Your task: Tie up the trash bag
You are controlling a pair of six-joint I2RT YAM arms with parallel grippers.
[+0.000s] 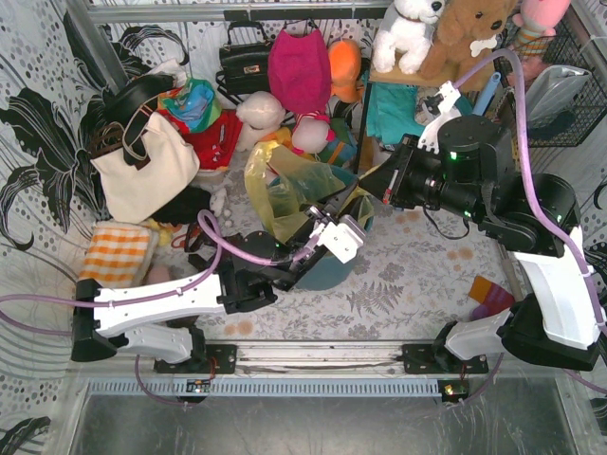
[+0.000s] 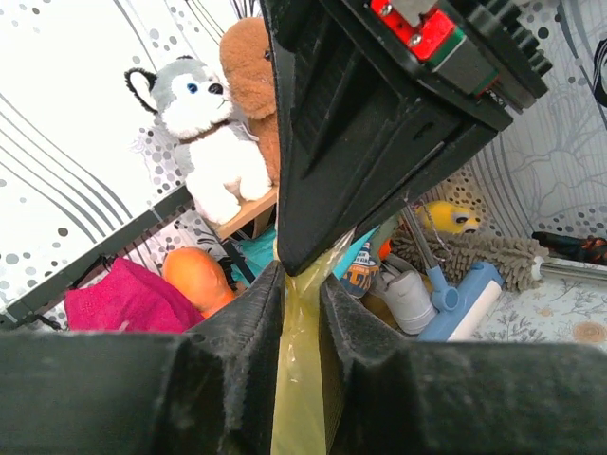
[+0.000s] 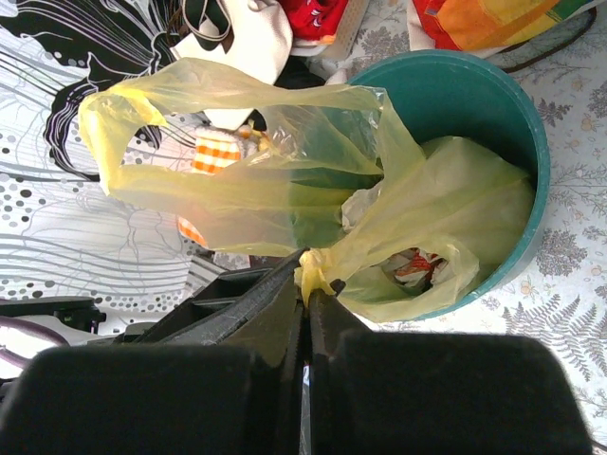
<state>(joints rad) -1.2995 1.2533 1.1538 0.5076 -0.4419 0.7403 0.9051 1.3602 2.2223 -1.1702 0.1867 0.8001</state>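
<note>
Jaws on the left gripper are nearly together, clamped on a flat strip of the bag. Those on the right gripper are pinched tight on a twisted bit of its mouth. The two grips sit almost touching. The bag stands in the bin on the worktop, loops raised. Pulling apart hard could tear the thin film or let it slip free; lifting might tip the bin.
</note>
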